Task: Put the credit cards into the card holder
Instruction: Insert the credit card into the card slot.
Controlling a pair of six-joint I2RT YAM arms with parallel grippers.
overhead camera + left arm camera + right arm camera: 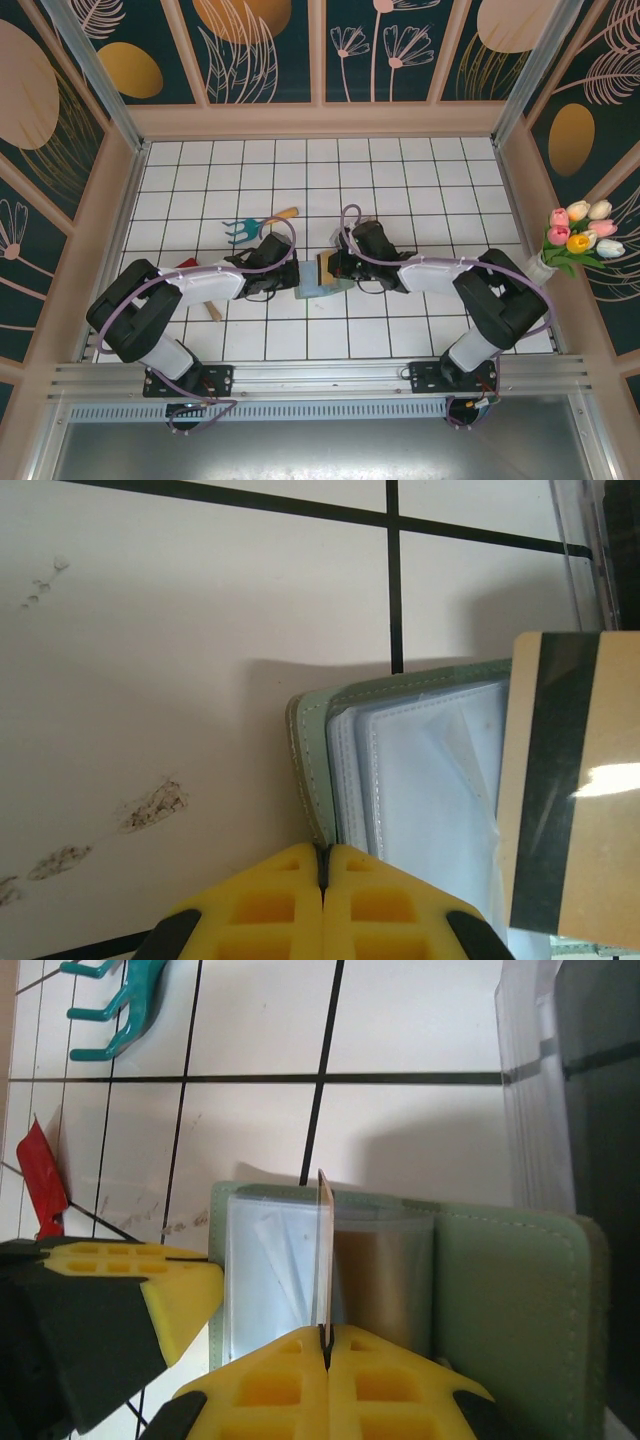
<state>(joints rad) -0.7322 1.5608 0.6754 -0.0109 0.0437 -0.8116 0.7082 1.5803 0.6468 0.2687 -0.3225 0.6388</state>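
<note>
The card holder (510, 1300) lies open mid-table, grey-green with clear sleeves (420, 780). My left gripper (323, 865) is shut on the edge of its green cover (310, 750), on the holder's left side (312, 290). My right gripper (325, 1340) is shut on a credit card (323, 1250), held upright and seen edge-on over the sleeves. In the left wrist view that card (570, 780) is cream with a dark stripe. From above, both grippers meet over the holder, left (290, 282) and right (340, 268).
A teal hand rake (245, 228) with a wooden handle lies just behind the left gripper. A red-headed tool (190, 265) lies by the left arm. A clear plastic case (530, 1080) sits beyond the holder. Tulips (580, 235) stand at the right wall.
</note>
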